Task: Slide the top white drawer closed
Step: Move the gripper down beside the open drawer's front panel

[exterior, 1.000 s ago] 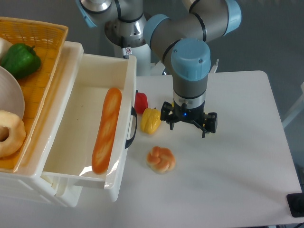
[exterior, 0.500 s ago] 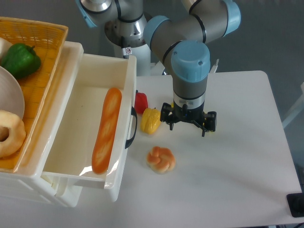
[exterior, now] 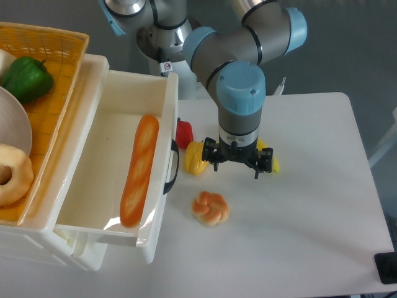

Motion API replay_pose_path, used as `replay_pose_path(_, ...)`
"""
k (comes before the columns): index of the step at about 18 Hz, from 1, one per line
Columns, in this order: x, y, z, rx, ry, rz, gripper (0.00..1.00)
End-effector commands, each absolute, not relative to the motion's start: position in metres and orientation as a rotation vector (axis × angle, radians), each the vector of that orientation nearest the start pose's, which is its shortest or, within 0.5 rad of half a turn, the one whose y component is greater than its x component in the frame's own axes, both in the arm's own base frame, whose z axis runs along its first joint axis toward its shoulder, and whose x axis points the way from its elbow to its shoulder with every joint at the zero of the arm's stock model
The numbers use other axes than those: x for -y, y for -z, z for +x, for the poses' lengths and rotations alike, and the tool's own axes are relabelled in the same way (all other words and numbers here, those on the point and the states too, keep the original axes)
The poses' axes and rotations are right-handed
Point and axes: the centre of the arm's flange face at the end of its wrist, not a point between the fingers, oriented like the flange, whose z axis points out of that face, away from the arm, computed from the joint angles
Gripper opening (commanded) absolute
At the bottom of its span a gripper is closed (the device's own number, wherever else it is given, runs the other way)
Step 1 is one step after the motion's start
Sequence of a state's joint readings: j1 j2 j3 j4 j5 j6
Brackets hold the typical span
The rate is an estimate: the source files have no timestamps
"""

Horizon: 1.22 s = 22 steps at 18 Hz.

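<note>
The top white drawer [exterior: 102,133] stands pulled far out of the cabinet at the left, with a baguette [exterior: 139,169] lying inside along its front wall. Its black arched handle [exterior: 172,167] faces right. My gripper [exterior: 236,162] hangs from the arm over the table, about a hand's width right of the handle, pointing down. Its fingers show below the wrist, and they are open. It touches nothing I can see.
An orange wicker basket [exterior: 49,68] on the cabinet holds a green pepper [exterior: 26,77], a bowl and a bread ring. On the table lie a red pepper [exterior: 184,132], a yellow pepper [exterior: 195,158], a yellow piece [exterior: 271,161] behind the gripper and a knotted bun [exterior: 210,208].
My arm has moved a little left toward the drawer front, uncovering a yellow piece at the gripper's right. The drawer has not moved.
</note>
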<state>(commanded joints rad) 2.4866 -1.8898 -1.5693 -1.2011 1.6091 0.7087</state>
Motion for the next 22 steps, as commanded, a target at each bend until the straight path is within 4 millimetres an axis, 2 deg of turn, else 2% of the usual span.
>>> replay_pose_path(3, -0.476, -0.346, -0.410, 0.332, -0.092, -3.116, 1.00)
replay_pose_path(6, -0.477, -0.333, -0.416, 0.344, -0.053, -3.120, 1.00)
replay_pose_path(11, -0.482, -0.311, -0.425, 0.457, 0.115, -3.042, 1.00)
replay_pose_path(22, -0.484, -0.287, -0.421, 0.510, 0.229, -3.061, 1.00)
